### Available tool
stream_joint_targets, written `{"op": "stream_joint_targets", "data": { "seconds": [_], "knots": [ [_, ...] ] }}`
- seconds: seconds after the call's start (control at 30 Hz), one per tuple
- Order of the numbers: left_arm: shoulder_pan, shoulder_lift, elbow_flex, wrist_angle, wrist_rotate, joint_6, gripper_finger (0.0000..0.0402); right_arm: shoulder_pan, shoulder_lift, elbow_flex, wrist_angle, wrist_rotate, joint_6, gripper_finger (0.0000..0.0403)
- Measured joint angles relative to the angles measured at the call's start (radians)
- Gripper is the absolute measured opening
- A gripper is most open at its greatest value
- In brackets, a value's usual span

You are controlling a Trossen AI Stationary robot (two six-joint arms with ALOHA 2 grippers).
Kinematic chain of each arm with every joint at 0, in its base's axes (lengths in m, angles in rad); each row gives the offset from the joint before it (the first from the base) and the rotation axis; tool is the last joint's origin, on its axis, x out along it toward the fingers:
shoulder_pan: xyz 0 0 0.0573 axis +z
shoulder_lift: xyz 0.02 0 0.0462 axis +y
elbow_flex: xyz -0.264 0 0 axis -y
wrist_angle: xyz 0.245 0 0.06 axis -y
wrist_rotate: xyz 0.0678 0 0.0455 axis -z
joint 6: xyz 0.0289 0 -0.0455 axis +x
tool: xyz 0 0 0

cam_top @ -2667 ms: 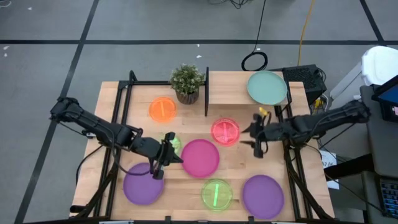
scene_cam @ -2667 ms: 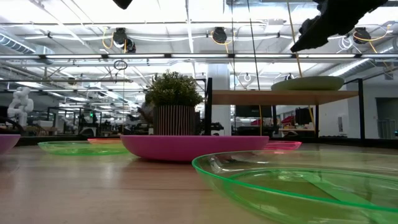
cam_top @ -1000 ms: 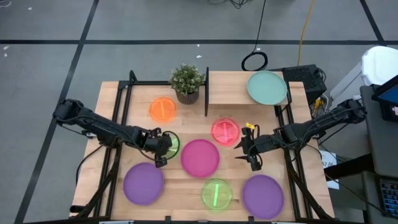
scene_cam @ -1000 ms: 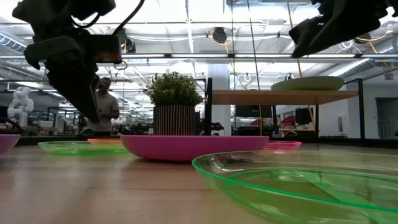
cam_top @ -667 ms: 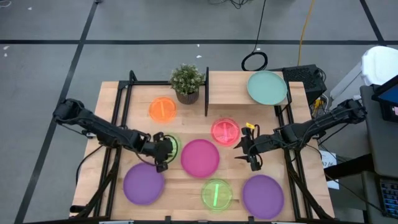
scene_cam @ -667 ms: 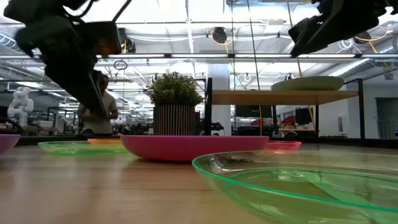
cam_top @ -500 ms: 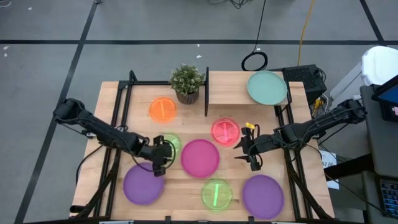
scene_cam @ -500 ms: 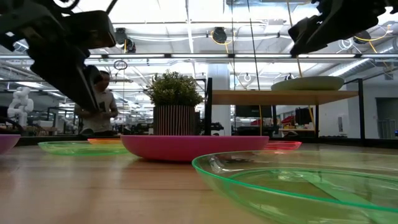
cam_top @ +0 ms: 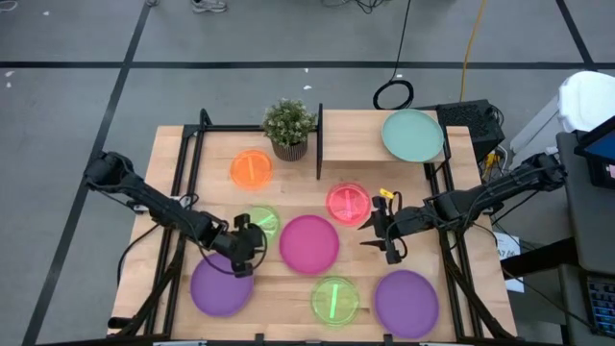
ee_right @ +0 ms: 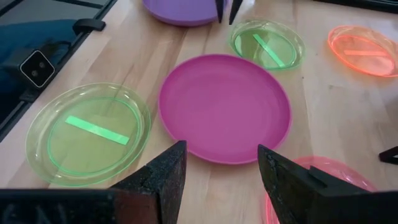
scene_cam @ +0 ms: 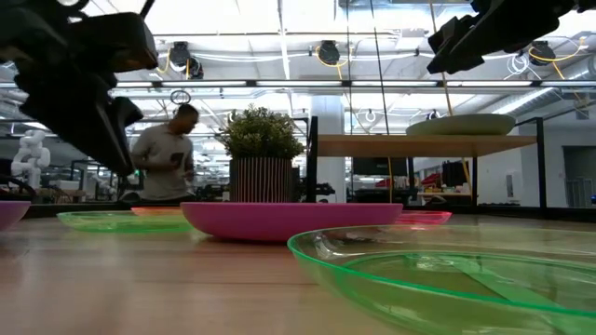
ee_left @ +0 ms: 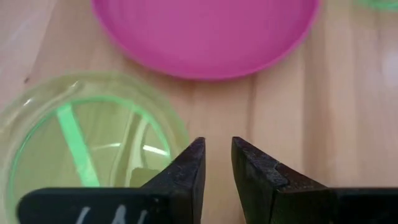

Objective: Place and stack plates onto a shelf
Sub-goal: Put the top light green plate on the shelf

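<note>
Left end effector (cam_top: 252, 240) – nearly clenched, has slid toward the purple plate (cam_top: 221, 284) | right end effector (cam_top: 384, 231) – released, shifted a little beside pink-red plate (cam_top: 347, 203)

The left gripper (cam_top: 252, 240) covers part of a green plate (cam_top: 261, 223); the frame edge crops the nearest green plate (scene_cam: 447, 279).

You've got one teal plate (cam_top: 413, 135) lying flat on the shelf (cam_top: 356, 144) — a raised light-wood board at the table's back right — and seven more flat on the tabletop. The magenta plate (cam_top: 309, 243) sits in the middle, with a lime green plate (cam_top: 259, 223) just beside it, the orange plate (cam_top: 252, 168) farther back and the pink-red plate (cam_top: 348, 203) near the shelf. Along the front edge you'll see a purple plate (cam_top: 221, 286), a second lime green plate (cam_top: 334, 300) and another purple plate (cam_top: 405, 303) — none stacked.
</note>
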Motion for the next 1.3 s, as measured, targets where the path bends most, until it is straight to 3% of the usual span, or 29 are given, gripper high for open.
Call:
{"op": "stream_joint_targets", "data": {
  "seconds": [0.77, 1.3],
  "knots": [
    [-0.049, 0.012, -0.085, -0.012, -0.022, 0.016, 0.0083, 0.0, 0.0, 0.0, -0.004, 0.015, -0.022, 0.0178],
    [-0.054, 0.012, -0.154, -0.01, -0.07, 0.152, 0.0083, 0.0, 0.0, 0.0, -0.003, 0.015, -0.029, 0.0178]
  ]
}}
